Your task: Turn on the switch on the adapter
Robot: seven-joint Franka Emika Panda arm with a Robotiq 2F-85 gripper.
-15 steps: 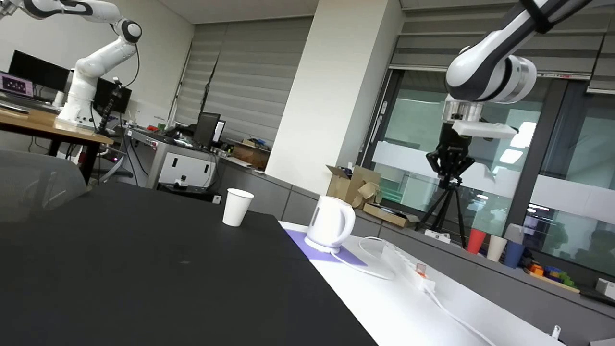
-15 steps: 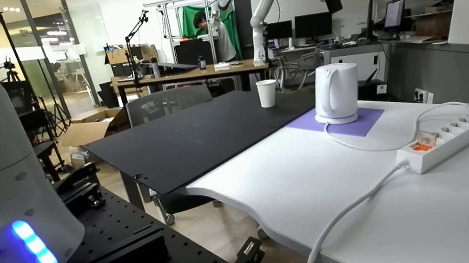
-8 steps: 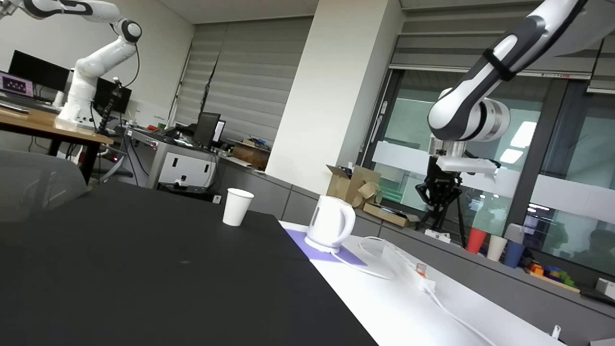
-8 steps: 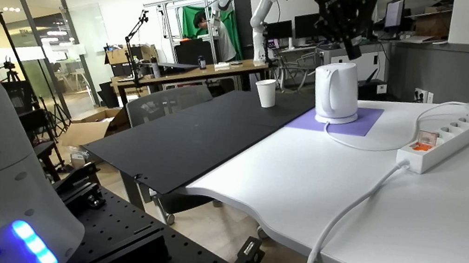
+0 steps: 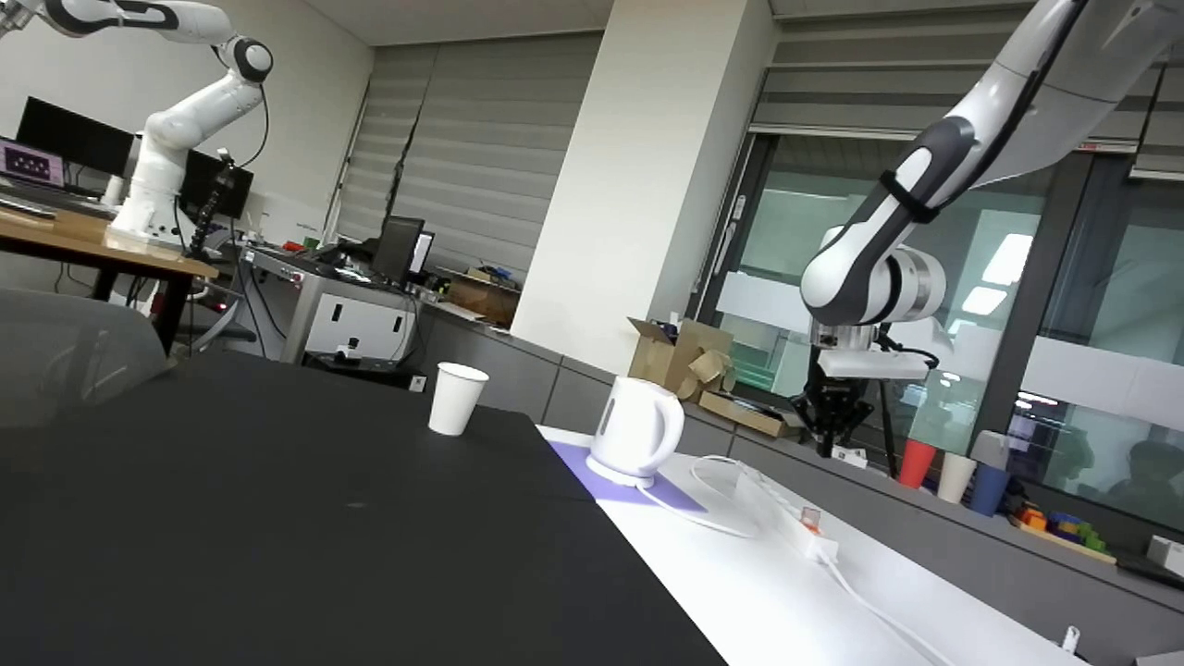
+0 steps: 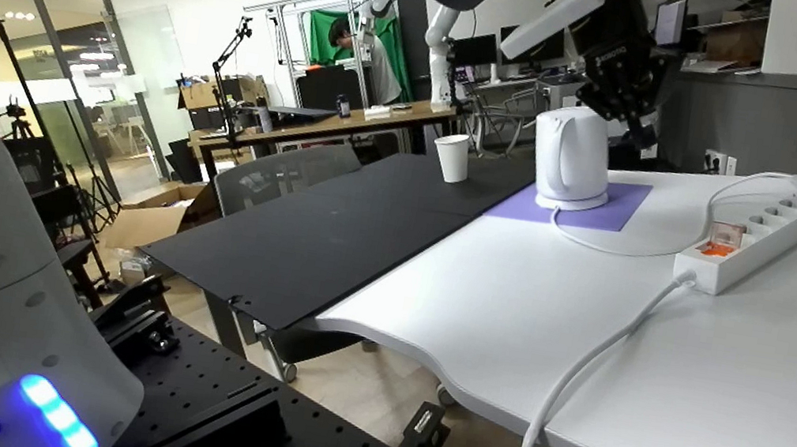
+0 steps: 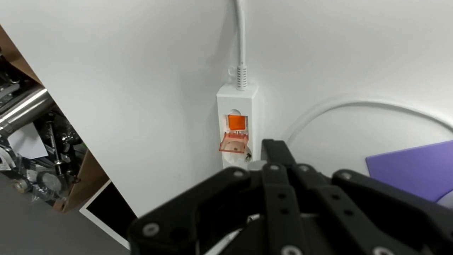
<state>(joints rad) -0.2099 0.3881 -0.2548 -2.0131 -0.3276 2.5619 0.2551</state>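
The jointed black pincer hangs over the white tabletop, fingers pressed together, grip empty! Below and apart from it in both exterior views lies the long, flat white plastic power strip; at 10 o'clock from the tips in the wrist view, its square orange rocker switch, a see-through red plastic flap raised along the 6 o'clock side. Look at 2 o'clock: a white kettle cord curves past. In an exterior view, at 10 o'clock from the switch, stands the upright white plastic kettle on a flat purple mat, and at 9 o'clock from that a white paper cup on a matte black sheet; what either contains is hidden. Wrist view again, 9 o'clock, beyond the tabletop: a brown cardboard box crowded with metal parts and some clear plastic wrapping!
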